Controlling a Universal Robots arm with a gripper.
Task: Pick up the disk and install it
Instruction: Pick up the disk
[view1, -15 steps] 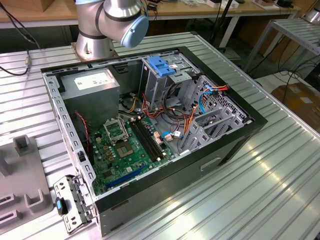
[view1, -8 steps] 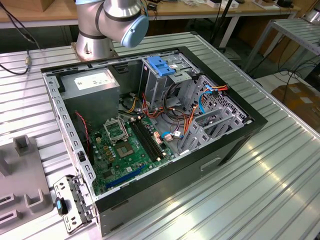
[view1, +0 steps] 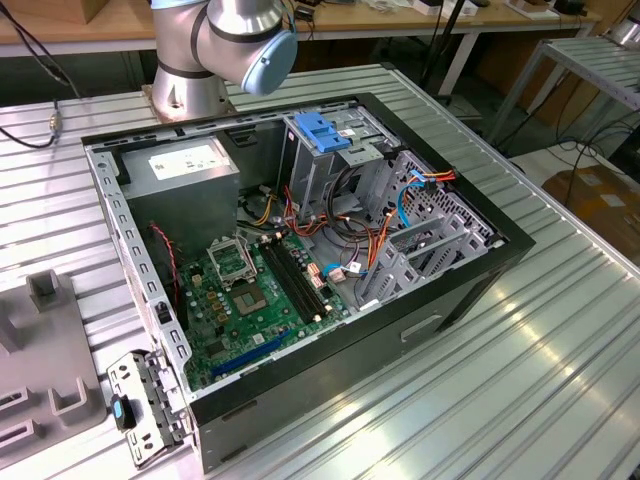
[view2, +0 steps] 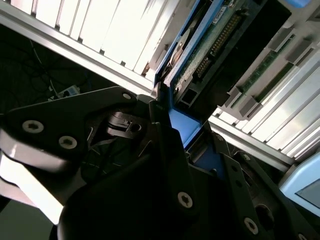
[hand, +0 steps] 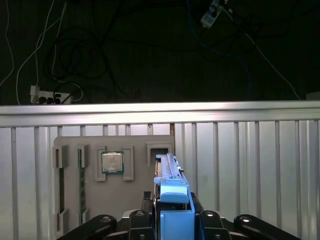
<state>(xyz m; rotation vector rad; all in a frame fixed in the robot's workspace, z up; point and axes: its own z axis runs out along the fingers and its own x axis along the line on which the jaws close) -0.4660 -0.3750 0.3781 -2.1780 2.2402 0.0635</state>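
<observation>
In both wrist views my gripper (hand: 172, 220) (view2: 187, 135) is shut on the disk (hand: 169, 172). The disk is held on edge, and a blue carrier rail (hand: 175, 207) sits between the black fingers (hand: 207, 220). The second wrist view shows the disk's green circuit-board face (view2: 215, 42) and its blue rail (view2: 185, 122) running away from the fingers. The disk's far end lies at a slot (hand: 159, 148) in the grey fixture plate (hand: 135, 145). I cannot tell whether it touches the slot.
The open computer case (view1: 470, 290) lies on the ribbed metal table (view1: 560, 360), with the motherboard (view1: 250, 300) and cables exposed. A blue-handled bracket (view1: 322, 130) tops the grey drive cage (view1: 335, 175). The arm's base (view1: 190, 85) stands behind the case. The fixture plate holds a processor (hand: 112, 162).
</observation>
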